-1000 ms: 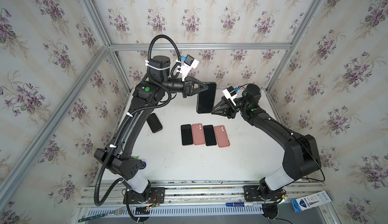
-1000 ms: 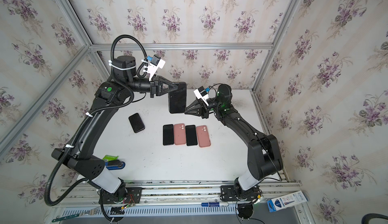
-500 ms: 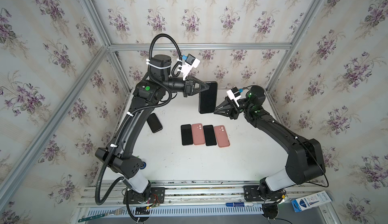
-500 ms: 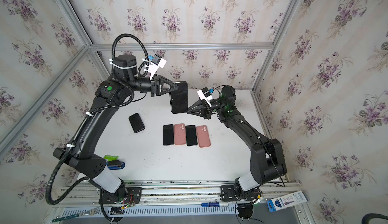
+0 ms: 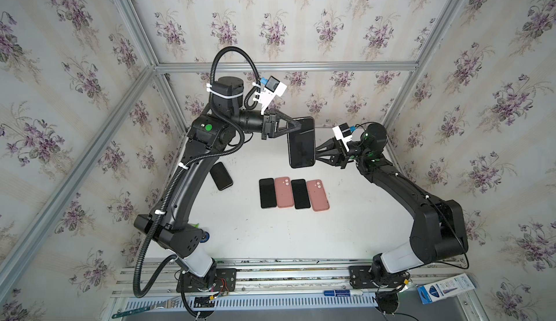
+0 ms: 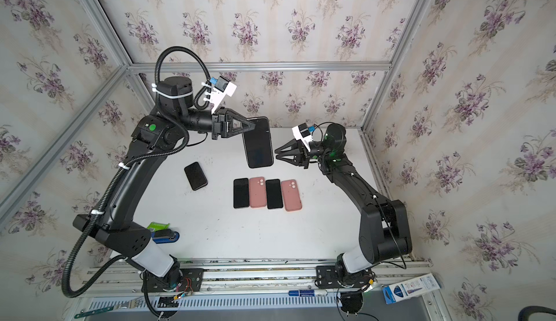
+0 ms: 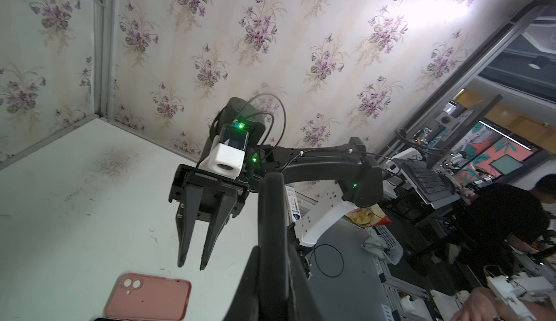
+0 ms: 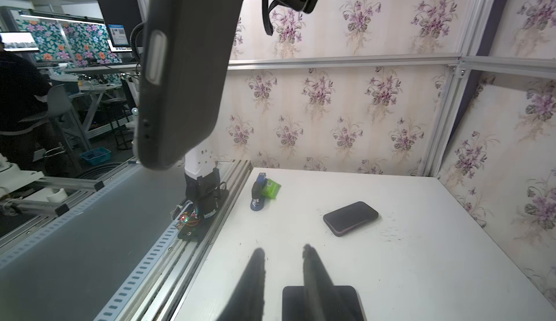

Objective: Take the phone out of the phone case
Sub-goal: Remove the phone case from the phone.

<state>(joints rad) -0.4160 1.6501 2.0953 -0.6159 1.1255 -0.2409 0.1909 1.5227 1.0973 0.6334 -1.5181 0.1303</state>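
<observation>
Two pink cases (image 5: 283,192) (image 5: 317,195), four dark phones (image 5: 301,143) (image 5: 221,176) (image 5: 267,193) (image 5: 302,194)

The black rectangular smartphone in its dark matte case (image 5: 301,146) is hanging in mid-air above the far part of the white table (image 5: 346,214), with its glossy screen facing up in both top views. The left gripper (image 5: 301,121) is pinching its far short end. In the right wrist view, the case's edge is showing a pale oblong side button (image 8: 155,57).

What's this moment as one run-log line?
left fingers: shut on cased phone, aloft | right fingers: open, empty, beside phone | stage: phone in case
</observation>
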